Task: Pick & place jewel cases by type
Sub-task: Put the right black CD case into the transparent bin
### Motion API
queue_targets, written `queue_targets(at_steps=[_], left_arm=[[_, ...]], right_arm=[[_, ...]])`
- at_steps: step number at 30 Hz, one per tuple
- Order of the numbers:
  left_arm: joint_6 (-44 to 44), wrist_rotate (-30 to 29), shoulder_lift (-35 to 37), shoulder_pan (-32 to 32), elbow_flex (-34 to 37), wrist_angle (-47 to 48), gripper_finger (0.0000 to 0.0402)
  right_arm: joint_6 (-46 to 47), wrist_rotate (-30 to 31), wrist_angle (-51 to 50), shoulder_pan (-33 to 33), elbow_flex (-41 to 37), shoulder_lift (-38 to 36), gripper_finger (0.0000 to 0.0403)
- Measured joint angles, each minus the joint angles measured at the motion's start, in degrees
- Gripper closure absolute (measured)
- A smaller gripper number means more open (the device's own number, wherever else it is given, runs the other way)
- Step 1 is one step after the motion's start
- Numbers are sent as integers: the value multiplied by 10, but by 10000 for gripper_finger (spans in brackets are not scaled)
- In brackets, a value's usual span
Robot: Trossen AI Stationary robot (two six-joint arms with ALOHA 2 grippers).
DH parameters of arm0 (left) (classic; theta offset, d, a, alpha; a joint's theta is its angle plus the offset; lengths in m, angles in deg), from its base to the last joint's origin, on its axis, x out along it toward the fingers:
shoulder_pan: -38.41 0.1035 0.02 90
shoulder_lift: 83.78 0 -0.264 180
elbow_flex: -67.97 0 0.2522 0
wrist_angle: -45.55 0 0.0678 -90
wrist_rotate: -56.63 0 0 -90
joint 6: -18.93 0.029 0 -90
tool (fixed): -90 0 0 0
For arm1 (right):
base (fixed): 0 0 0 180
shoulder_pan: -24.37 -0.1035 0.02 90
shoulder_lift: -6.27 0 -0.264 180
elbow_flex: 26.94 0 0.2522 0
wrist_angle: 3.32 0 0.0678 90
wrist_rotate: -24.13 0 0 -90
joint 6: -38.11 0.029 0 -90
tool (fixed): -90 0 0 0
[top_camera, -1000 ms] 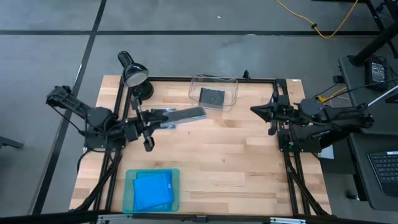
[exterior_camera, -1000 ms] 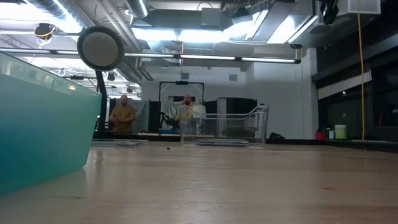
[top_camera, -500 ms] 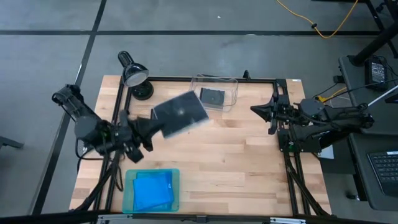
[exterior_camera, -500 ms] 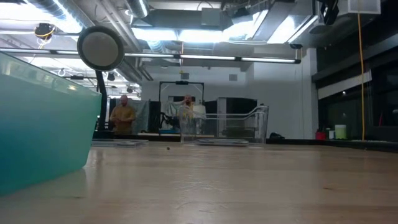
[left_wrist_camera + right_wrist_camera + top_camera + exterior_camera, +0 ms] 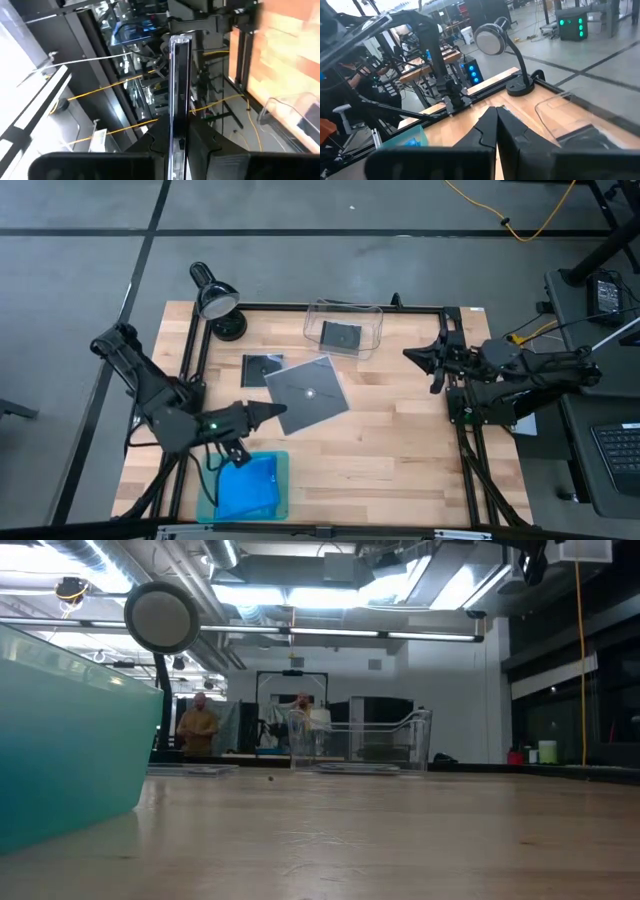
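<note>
My left gripper [image 5: 268, 412] is shut on a dark grey square jewel case [image 5: 310, 393], held above the middle of the table; the left wrist view shows this case [image 5: 179, 90] edge-on. A second grey case [image 5: 262, 370] lies flat on the wood behind it. A third grey case [image 5: 342, 337] lies in the clear bin [image 5: 372, 315]. The blue cases [image 5: 245, 485] lie stacked in the teal tray [image 5: 208, 480]. My right gripper [image 5: 412, 357] waits shut at the table's right side, touching nothing. My left gripper pinches the grey case between its two fingers [image 5: 200, 142], which close on the case's two flat faces at its left edge [image 5: 281, 412], near the near corner. The fingers come level from the table's left. The case is lifted clear, its face turned up toward the high camera.
A desk lamp [image 5: 213, 300] stands at the far left corner, beside the clear bin at the far edge. A black frame rail [image 5: 330, 307] runs around the table. Bare wood [image 5: 400, 450] lies between the tray and the right arm. People stand in the room beyond [image 5: 198, 725].
My left gripper has kept the grey case held up above the table and swung it toward the near and right side. The case, seen thin and slanted before, now shows its full face. A second grey case stays where it lay.
</note>
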Motion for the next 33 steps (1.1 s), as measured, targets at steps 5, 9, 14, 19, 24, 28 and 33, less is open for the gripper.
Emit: queue_targets(at_steps=[5, 9, 14, 19, 24, 28, 33], left_arm=[[-41, -5, 4, 0, -1, 7, 373], [-124, -16, 15, 0, -1, 7, 373], [-321, -38, 25, 1, -1, 8, 372], [-550, -93, 28, 5, -1, 12, 372], [-789, -82, 28, 17, -1, 40, 372], [-1056, -33, 28, 39, -1, 107, 372], [-1416, 58, 29, 65, -1, 203, 372]], right_arm=[[18, 0, -18, 0, 0, 0, 396], [18, 0, -20, 0, 0, 0, 396], [16, 10, -20, 0, 0, 0, 396], [16, 10, -20, 0, 0, 0, 396], [2, 10, -20, 0, 0, 0, 396], [-11, 10, -20, 0, 0, 0, 396], [-15, 10, -20, 0, 0, 0, 395]])
